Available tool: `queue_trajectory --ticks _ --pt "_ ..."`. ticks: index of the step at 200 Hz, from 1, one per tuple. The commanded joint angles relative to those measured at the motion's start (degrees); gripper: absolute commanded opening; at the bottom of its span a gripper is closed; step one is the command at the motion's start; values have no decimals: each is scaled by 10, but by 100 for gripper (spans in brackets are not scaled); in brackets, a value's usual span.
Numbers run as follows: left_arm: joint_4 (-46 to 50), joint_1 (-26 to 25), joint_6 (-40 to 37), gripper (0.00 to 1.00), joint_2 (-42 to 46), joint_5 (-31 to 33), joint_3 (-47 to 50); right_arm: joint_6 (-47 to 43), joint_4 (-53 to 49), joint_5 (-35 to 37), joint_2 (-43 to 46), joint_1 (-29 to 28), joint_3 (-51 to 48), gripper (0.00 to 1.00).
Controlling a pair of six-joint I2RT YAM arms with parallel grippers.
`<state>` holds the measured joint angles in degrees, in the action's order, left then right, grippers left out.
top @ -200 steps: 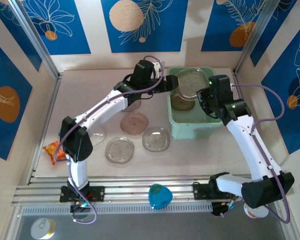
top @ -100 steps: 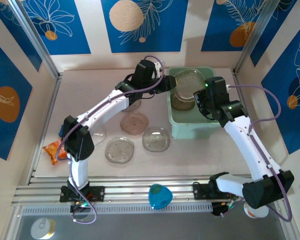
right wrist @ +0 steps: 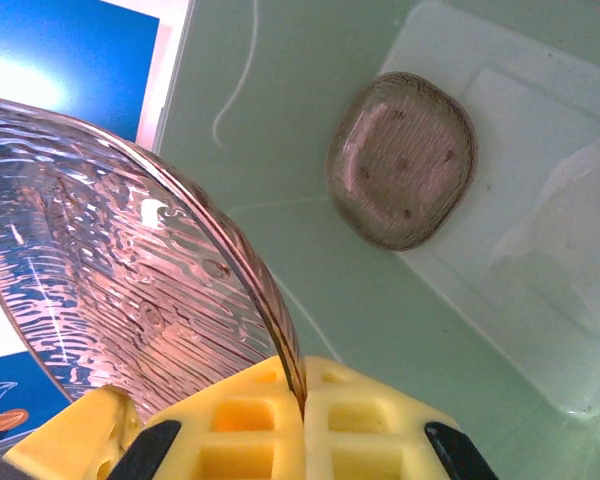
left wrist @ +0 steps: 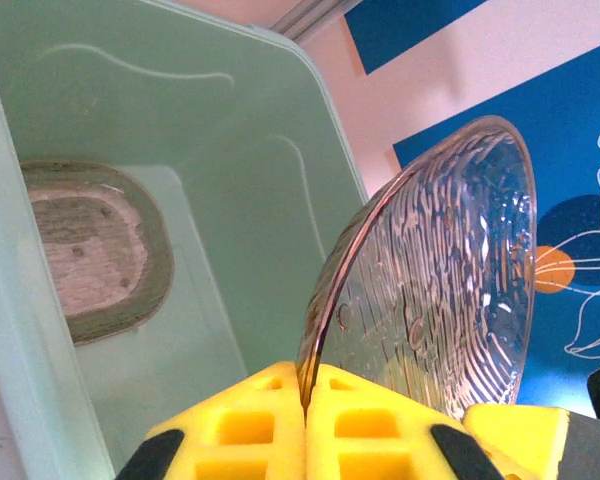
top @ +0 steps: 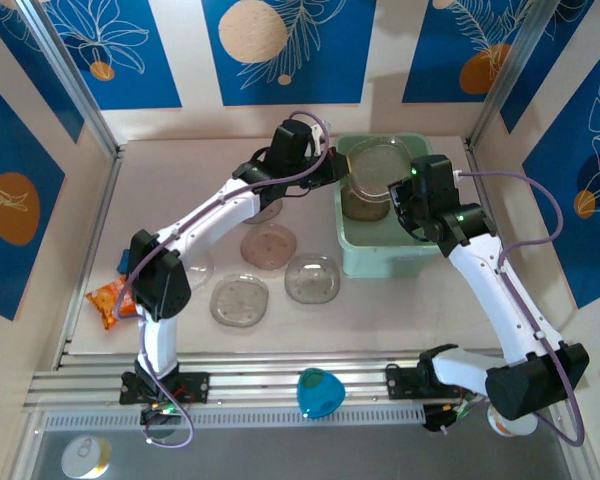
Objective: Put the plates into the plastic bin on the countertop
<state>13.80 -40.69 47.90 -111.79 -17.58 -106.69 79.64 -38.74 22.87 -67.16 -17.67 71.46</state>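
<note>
Nearest, on the metal rail (top: 280,385): a blue object (top: 320,392). Beyond it, far left on the table (top: 400,310): an orange packet (top: 105,300). Right of that, lying flat on the table: a clear plate (top: 240,300), a greyish plate (top: 312,280) just beside it, and a pinkish plate (top: 269,245) just behind the two. Partly hidden under the left arm (top: 210,215): two more plates (top: 198,268), colours hard to tell. Farther right: the mint-green bin (top: 380,262), with a brownish plate (top: 363,205) flat on its floor. Above the bin, tilted up on edge and apart from the brownish plate: a ribbed plate (top: 380,162). Pinched tight on its left rim: the left fingers (left wrist: 330,398). Pinched tight on its right rim: the right fingers (right wrist: 328,398). Farthest back: blue-patterned walls (top: 320,70).
</note>
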Motion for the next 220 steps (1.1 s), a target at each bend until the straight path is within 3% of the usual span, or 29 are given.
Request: queue_trajectory --ticks 1,45,82,101,158,171,181,192,197,220 --pt "-31 -9 -4 0 -1 -13 -17 12 15 4 14 -5 -7 1" --pt "-62 -21 -13 0 33 33 20 48 -7 -13 24 -5 -14 32" --pt "-58 -36 -40 0 54 84 37 75 -8 -15 28 -12 -25 38" --pt "-39 -41 -58 0 61 111 33 85 -5 -15 26 -15 -26 35" --pt "-22 -47 -73 0 67 132 33 108 -19 -8 14 -20 -25 0" --pt "-20 -47 -74 0 66 128 32 111 -17 -6 14 -20 -25 0" --pt "-21 -46 -73 17 66 122 30 114 -16 1 13 -20 -24 0" --pt "-20 -44 -67 54 67 116 27 114 -12 12 12 -18 -21 0" --pt "-17 -43 -68 65 67 115 23 113 -10 15 12 -16 -19 0" --pt "4 -33 -85 85 74 120 8 104 1 25 4 7 -7 0"
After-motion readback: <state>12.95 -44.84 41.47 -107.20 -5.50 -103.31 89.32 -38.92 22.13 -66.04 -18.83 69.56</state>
